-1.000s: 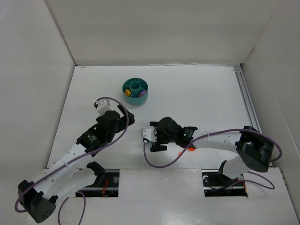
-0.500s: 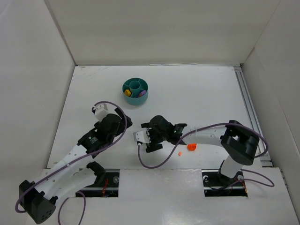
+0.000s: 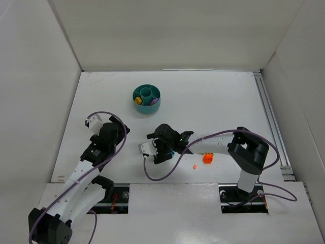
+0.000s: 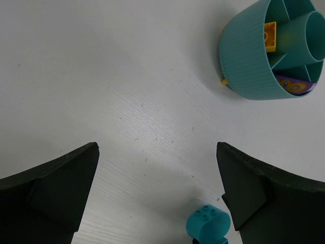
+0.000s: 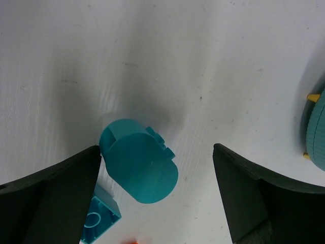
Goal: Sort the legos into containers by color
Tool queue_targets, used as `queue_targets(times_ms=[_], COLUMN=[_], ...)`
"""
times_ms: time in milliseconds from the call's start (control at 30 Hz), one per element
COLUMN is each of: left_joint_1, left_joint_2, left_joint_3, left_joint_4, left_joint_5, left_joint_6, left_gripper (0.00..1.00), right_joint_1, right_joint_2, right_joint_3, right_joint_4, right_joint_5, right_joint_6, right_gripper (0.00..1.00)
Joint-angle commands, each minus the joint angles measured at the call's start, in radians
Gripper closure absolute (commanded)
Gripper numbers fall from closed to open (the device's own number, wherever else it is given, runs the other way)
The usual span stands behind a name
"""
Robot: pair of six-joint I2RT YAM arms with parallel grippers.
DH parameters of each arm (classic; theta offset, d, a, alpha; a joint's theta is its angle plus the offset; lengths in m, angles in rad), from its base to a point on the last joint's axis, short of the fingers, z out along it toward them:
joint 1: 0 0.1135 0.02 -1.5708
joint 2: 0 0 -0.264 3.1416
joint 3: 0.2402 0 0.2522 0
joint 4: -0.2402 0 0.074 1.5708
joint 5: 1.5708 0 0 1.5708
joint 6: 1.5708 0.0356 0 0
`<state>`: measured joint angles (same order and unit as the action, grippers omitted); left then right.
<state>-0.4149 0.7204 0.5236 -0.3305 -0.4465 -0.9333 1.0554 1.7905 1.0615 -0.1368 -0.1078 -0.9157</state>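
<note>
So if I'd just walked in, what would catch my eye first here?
Probably the round teal dish at the far middle of the white table, with a yellow brick and a purple one in separate sections. Nearer, the right gripper hangs open over a round teal brick, and a bright orange brick lies loose on the table farther right.

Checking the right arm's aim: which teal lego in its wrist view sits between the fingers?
The round teal piece, inside the right gripper's open gap; the small square teal brick lies off beside one finger.
</note>
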Motion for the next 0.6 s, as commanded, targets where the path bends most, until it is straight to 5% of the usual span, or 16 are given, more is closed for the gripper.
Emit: queue_targets(times_ms=[0, 300, 567], left_joint_1=[0.033, 0.067, 0.067], left_joint_2=[0.002, 0.022, 0.013], left_joint_3=[-0.008, -0.027, -0.027], left_joint_4=[0.073, 0.102, 0.102], left_joint_5=[0.049, 0.083, 0.083], left_joint_6=[0.054, 0.073, 0.082], left_gripper=[0.00, 0.00, 0.00], right_joint_1=[0.009, 0.009, 0.009], right_joint_2=[0.018, 0.066, 0.087], right_joint_3=[0.038, 0.069, 0.089], right_joint_4=[-0.070, -0.148, -0.158], right_joint_5=[-0.026, -0.085, -0.105], right_joint_6=[-0.018, -0.018, -0.018], right_gripper=[0.06, 0.22, 0.48])
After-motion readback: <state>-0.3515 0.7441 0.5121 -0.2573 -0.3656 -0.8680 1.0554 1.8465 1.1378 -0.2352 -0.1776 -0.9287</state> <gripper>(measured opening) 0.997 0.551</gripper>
